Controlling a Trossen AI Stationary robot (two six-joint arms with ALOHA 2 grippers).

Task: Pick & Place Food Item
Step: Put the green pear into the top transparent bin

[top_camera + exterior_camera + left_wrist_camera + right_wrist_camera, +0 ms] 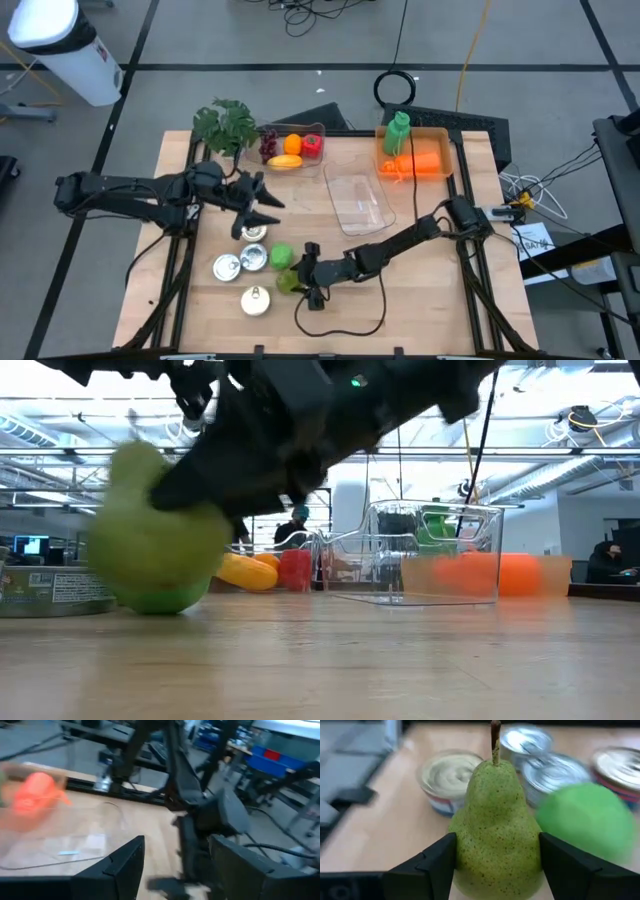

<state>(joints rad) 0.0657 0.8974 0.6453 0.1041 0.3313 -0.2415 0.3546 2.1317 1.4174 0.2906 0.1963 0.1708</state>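
Observation:
A speckled green pear (495, 835) with a brown stem sits between the fingers of my right gripper (495, 870), which is shut on it. From above, the pear (288, 283) is near the table's front, beside a round green fruit (281, 256) and several tin cans (227, 267). The right gripper (303, 275) reaches in low from the table's right. The low view shows the pear (155, 540) large and blurred under the dark gripper. My left gripper (268, 210) hovers open above the cans; its wrist view (175, 870) looks toward the right arm. My right gripper pinches the pear's wide lower body (465, 855) between its two fingers (437, 865), one on each side. The fingers come at a slant from the table's right. The pear stands roughly upright, stem up, its bottom (160, 605) at or just above the table top; which, I cannot tell.
A clear empty container (360, 203) lies mid-table. An orange bin (440, 150) at the far right holds a thick orange object and a green bottle. A clear tray (293, 148) of fruit and a leafy plant (225, 125) stand at the far edge. A cable loops along the near edge (340, 325).

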